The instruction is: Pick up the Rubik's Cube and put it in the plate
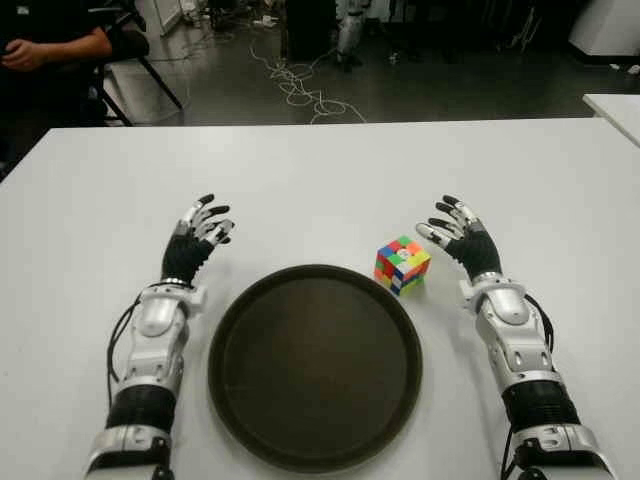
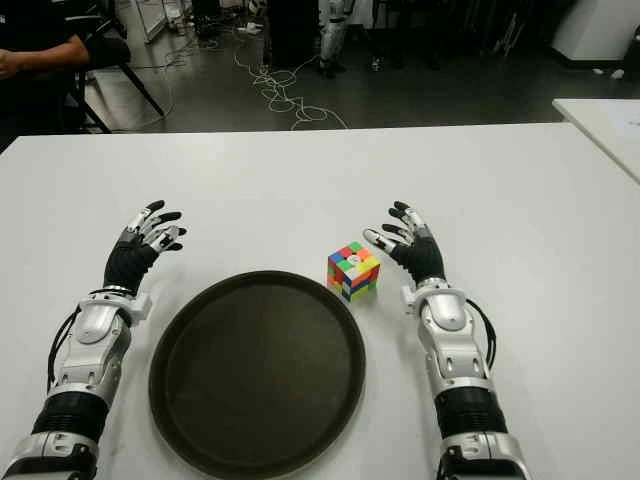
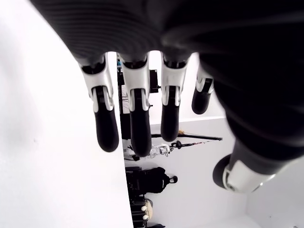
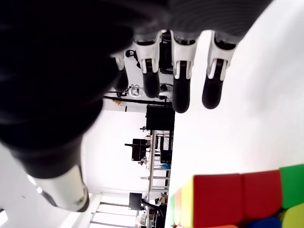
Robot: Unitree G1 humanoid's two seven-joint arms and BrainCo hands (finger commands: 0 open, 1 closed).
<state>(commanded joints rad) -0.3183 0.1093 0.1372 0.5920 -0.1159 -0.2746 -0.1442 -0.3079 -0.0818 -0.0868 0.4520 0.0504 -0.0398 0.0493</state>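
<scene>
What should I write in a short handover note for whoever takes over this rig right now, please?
Left hand: open, holds nothing, showing left of the plate.
Right hand: open, holds nothing, just right of the Rubik's Cube, not touching it as far as the eye views show.
The Rubik's Cube sits on the white table, beside the plate's far right rim, outside it.
The plate holds nothing.
Done: nothing yet; the cube is not grasped.
Left: close the right hand on the cube, lift it, set it in the plate.
</scene>
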